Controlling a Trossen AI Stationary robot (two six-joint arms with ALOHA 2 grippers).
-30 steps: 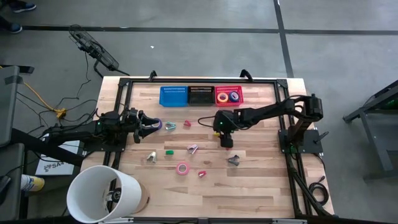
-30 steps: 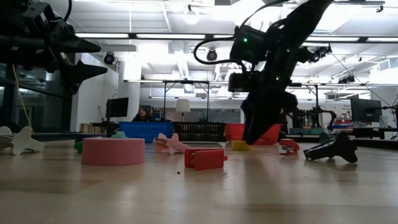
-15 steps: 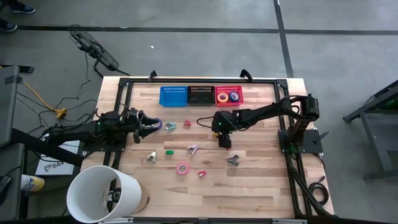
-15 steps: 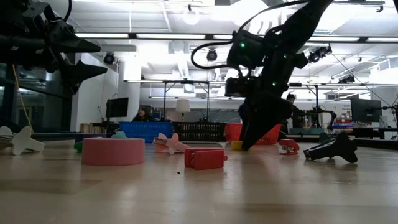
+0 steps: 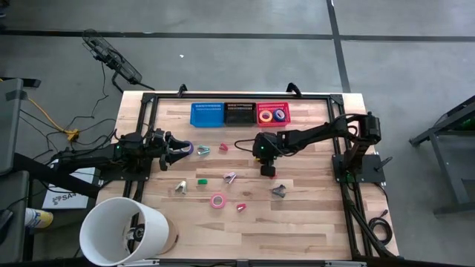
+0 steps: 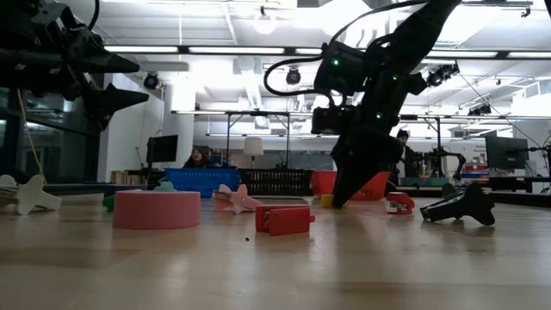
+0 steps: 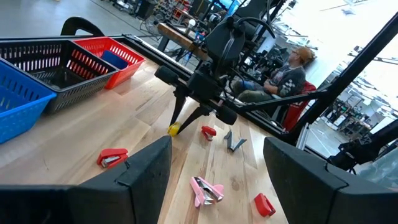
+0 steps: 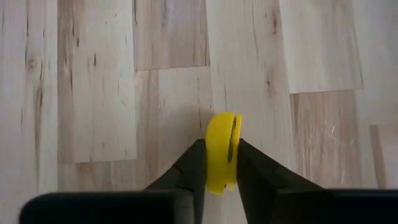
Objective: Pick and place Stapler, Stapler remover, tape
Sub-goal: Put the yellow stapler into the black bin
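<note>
My right gripper (image 5: 266, 167) stands over the table's middle, shut on a small yellow stapler (image 8: 219, 140), which the low view shows at table height (image 6: 326, 201). My left gripper (image 5: 177, 150) hangs open and raised at the left side (image 6: 108, 79), beside the purple tape roll (image 5: 186, 148) on the wood. The pink tape roll (image 5: 217, 200) lies flat near the front. The yellow (image 5: 265, 116) and blue (image 5: 279, 115) rolls lie in the red basket (image 5: 273, 106). Red staplers (image 5: 223, 147) (image 5: 241, 207), a green one (image 5: 201, 179) and several stapler removers (image 5: 280, 190) are scattered about. My right gripper pinches the yellow stapler's two flat sides (image 8: 211, 163) between its fingers (image 8: 189, 168). The fingers come from above, slanting down toward the table's left (image 6: 344, 176). The stapler stands on edge at table level; whether it is clear of the wood I cannot tell.
A blue basket (image 5: 207, 113) and a black basket (image 5: 240, 113) stand beside the red one along the far edge. A big white cylinder (image 5: 122, 230) sits at the near left corner. People sit in the room beyond the table (image 7: 283, 71).
My right gripper has shifted slightly toward the table's left and tipped, its fingers slanting down onto the yellow stapler. The left arm has kept still.
</note>
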